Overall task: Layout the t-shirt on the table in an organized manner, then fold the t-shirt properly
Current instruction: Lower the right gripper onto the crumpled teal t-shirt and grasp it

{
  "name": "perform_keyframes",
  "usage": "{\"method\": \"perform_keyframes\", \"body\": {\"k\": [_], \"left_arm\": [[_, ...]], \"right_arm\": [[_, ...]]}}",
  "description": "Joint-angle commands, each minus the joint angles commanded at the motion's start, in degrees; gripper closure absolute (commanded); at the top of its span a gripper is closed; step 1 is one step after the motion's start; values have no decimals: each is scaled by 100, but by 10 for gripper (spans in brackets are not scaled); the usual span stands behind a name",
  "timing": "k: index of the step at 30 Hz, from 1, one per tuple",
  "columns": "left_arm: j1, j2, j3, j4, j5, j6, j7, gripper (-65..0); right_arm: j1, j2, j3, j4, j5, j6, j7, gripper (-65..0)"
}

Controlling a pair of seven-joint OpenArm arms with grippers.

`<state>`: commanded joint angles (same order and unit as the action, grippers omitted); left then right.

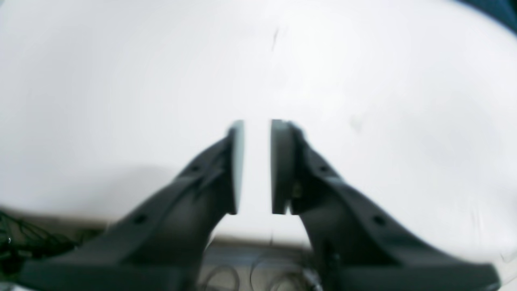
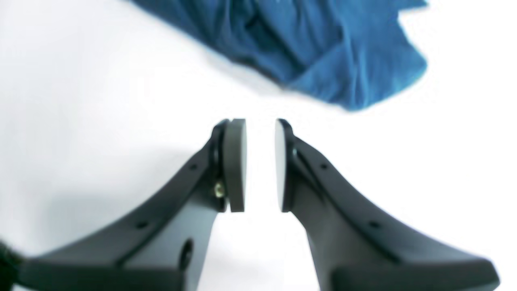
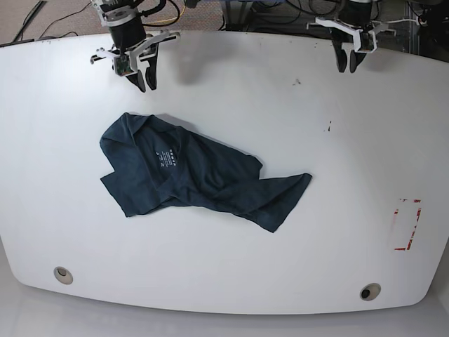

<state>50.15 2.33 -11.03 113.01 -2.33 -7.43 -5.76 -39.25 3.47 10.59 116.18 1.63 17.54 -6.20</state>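
1. The t-shirt point(image 3: 196, 174) lies crumpled on the table point(image 3: 280, 267), left of centre (label point(image 3: 166, 160) showing), so I must spread it first.
2. My right gripper point(image 3: 144, 79) hovers just beyond its collar end, fingers slightly parted, empty.
3. My left gripper point(image 3: 347, 62) waits well apart, fingers likewise parted, gripping nothing.

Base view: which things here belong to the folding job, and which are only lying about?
For the job:
- t-shirt, crumpled
- table
- left gripper, right gripper, both open and empty

Only there:
- red tape rectangle
- grommet holes
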Motion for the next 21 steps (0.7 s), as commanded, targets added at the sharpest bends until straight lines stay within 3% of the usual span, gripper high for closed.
{"method": "perform_keyframes", "body": {"k": [4, 5, 10, 12, 17, 21], "left_arm": [[-457, 0, 44, 18, 0, 0, 281, -335], [-642, 0, 44, 18, 0, 0, 396, -356], [-1187, -18, 176, 26, 9, 0, 756, -368], [-1521, -220, 229, 26, 9, 0, 1029, -368], [-2189, -589, 589, 9, -18, 0, 1776, -368], [-2549, -651, 721, 9, -18, 0, 2031, -368]], "right_arm": [[624, -97, -149, 0, -44, 0, -484, -231], [862, -105, -158, 0, -44, 0, -659, -285], [1653, -114, -264, 0, -26, 0, -1257, -433], [2119, -105, -422, -18, -44, 0, -1591, -480], [3226, -167, -519, -413, -53, 0, -2303, -491], [3798, -185, -571, -1064, -53, 9, -2391, -491]]}}
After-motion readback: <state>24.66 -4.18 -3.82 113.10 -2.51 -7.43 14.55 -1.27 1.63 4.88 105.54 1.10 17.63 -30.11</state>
